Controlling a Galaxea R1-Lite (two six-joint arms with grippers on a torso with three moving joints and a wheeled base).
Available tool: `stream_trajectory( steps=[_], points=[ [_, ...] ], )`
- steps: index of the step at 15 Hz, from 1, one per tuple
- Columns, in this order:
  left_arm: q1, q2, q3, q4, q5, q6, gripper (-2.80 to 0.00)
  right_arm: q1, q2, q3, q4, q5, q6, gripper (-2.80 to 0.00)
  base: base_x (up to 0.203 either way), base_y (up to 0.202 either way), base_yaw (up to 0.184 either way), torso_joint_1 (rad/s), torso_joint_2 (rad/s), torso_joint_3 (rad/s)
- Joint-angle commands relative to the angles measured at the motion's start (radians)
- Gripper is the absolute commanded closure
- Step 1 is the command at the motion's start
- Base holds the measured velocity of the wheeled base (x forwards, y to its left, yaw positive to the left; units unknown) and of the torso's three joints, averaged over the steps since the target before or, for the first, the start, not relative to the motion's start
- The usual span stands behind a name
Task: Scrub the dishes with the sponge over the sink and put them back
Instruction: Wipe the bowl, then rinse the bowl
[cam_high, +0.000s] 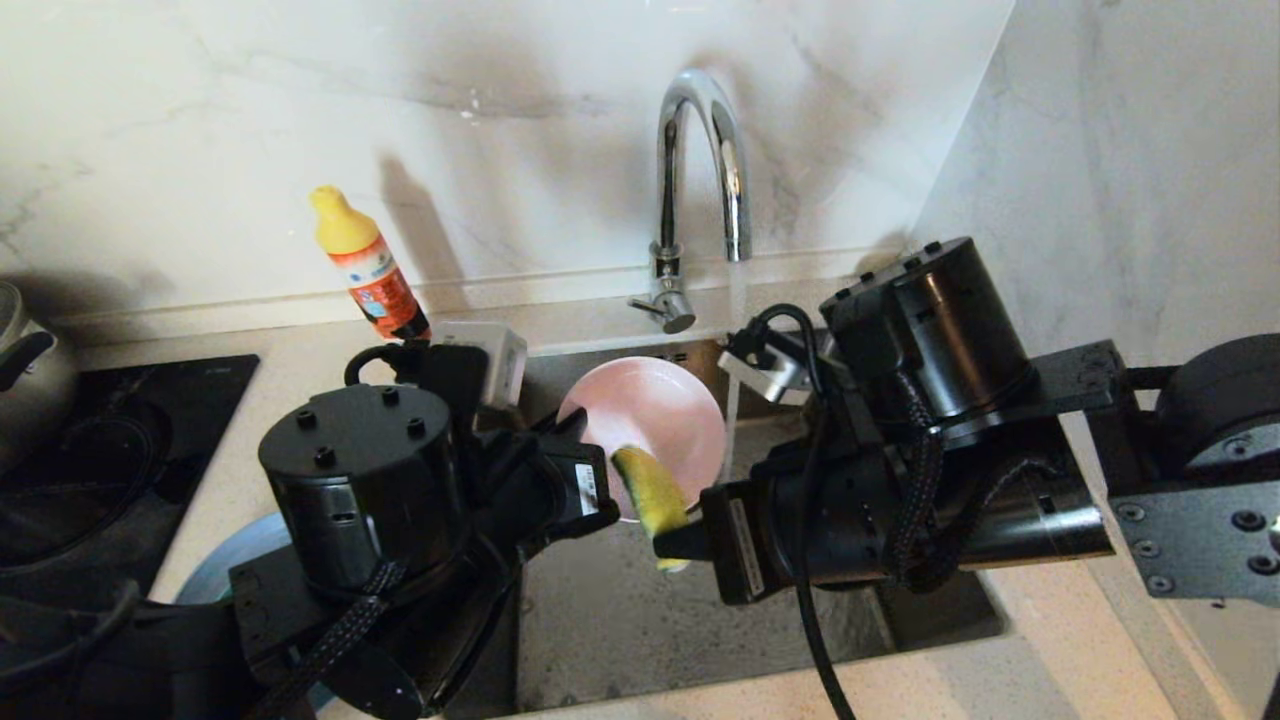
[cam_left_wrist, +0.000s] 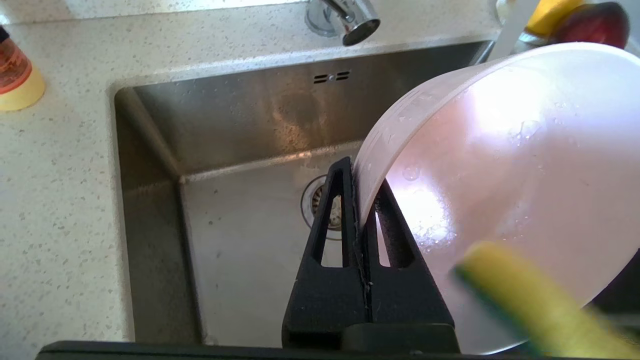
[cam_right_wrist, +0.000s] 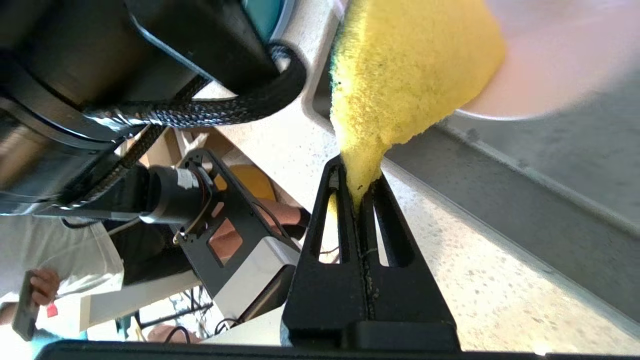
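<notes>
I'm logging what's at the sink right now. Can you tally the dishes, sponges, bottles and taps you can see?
Dishes: 2, a pink bowl and a grey-blue plate
Sponges: 1, the yellow sponge
Bottles: 1, the bottle
Taps: 1, the tap
Total: 5

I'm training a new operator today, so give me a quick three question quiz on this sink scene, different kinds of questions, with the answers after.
1. True or false: the left gripper is shut on the rim of the pale pink bowl.
2. What does the right gripper hold? A) a pear B) the sponge C) a bottle
3. Fill in: the bowl is held tilted over the ____, near the chrome tap.

Key: 1 true; 2 B; 3 sink.
</notes>
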Motion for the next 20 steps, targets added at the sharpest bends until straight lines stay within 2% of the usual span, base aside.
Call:
stream_trajectory(
  steps=[1,6,15,17,19,20],
  points=[
    [0.0,0.003,-0.001,-0.006,0.004,-0.001,0.0,-0.037,-0.047,0.003,0.002,0.002,0.006,0.0,0.0,0.0,0.0,0.0,0.0,0.0],
    [0.001,0.006,-0.004,-0.005,0.003,-0.002,0.0,-0.109,-0.091,-0.007,0.002,0.003,0.047,0.0,0.0,0.0,0.0,0.0,0.0,0.0],
    [0.004,0.014,-0.014,0.014,-0.007,-0.003,0.0,-0.226,-0.198,0.02,0.012,0.006,0.059,0.0,0.0,0.0,0.0,0.0,0.0,0.0],
    [0.011,0.022,-0.031,0.083,-0.057,-0.046,0.0,-0.241,-0.246,0.046,0.015,0.005,0.06,0.0,0.0,0.0,0.0,0.0,0.0,0.0],
    [0.024,0.02,-0.084,0.253,-0.123,-0.133,0.0,-0.248,-0.302,0.095,0.016,0.003,0.061,0.0,0.0,0.0,0.0,0.0,0.0,0.0],
    [0.032,0.02,-0.131,0.378,-0.154,-0.176,0.0,-0.25,-0.335,0.129,0.017,0.0,0.06,0.0,0.0,0.0,0.0,0.0,0.0,0.0]
  ],
)
